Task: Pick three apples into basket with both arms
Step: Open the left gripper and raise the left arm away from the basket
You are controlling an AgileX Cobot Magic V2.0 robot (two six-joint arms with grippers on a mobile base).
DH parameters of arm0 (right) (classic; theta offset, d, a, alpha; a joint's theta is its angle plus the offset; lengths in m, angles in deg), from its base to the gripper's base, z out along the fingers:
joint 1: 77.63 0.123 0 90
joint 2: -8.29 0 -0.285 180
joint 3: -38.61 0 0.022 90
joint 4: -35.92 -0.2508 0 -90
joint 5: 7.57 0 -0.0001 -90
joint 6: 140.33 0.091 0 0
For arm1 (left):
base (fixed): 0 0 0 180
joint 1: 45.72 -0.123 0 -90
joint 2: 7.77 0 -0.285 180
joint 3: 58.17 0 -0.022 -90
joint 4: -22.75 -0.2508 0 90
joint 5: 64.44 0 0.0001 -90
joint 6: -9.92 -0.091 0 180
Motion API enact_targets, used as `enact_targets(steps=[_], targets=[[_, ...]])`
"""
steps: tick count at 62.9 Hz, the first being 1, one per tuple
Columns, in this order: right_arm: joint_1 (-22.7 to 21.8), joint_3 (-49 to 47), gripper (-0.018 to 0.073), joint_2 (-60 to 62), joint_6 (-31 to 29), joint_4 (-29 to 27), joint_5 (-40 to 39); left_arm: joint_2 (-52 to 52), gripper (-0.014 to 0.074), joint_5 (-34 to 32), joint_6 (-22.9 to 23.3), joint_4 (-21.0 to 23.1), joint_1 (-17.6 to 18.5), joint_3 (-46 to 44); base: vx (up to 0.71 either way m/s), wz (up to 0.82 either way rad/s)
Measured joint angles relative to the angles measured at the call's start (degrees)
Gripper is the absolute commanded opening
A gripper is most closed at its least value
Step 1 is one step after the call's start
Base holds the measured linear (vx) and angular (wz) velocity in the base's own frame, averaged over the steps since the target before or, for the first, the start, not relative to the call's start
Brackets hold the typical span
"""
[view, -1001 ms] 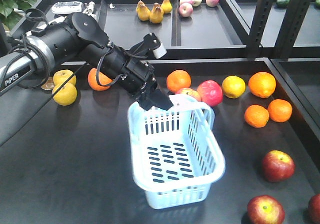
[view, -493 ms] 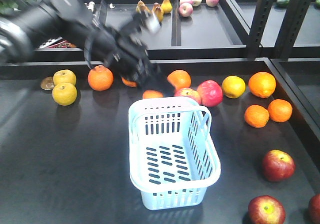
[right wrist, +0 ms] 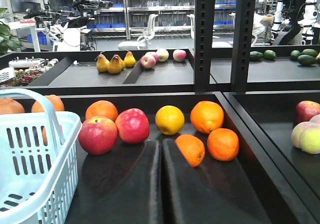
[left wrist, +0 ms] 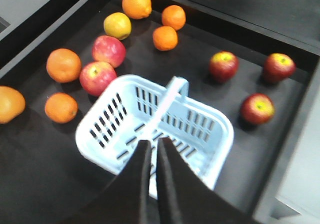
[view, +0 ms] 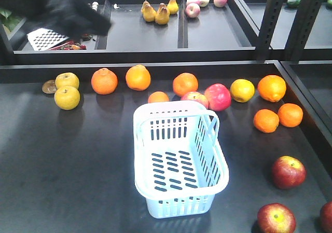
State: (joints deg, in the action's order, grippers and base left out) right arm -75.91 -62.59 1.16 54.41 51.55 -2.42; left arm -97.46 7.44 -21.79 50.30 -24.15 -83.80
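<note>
Basket (view: 171, 105) sits mid-worktop (view: 78, 155), empty, open side up. My read: it's central so either hand can drop into it. Apples (view: 288, 172) lie loose at the near-right corner, well apart from the basket, none in yet. Left hand (left wrist: 153, 143): fingers nearly together, thin slit between them, holding nothing, hanging high, behind and to the left of the basket. Right hand (right wrist: 161, 143): fingers pressed together, empty, low beside the basket. Neither touches an apple.

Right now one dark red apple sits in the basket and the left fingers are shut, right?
No: the left wrist view shows the basket empty, the three apples on the table beside it. The left fingers are shut.
</note>
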Motion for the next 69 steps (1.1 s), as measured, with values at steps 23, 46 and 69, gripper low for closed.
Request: enact_targets(steps=[23,46,69], targets=[[0.0,0.0,-0.0004,0.0,0.0,0.0,0.0,31.46,-0.0008,-7.41,0.05,0.27,0.0,45.64,0.0,0.0],[0.0,0.0,-0.0004,0.0,0.0,0.0,0.0,59.93,-0.0008,-26.53,0.24,6.64,0.0,80.41,0.0,0.0],[0.0,0.04,-0.0004,0.0,6.37,-5.24,-5.15,64.87,-0.0008,-32.64,0.24,8.33,0.0,81.0,0.0,0.0]])
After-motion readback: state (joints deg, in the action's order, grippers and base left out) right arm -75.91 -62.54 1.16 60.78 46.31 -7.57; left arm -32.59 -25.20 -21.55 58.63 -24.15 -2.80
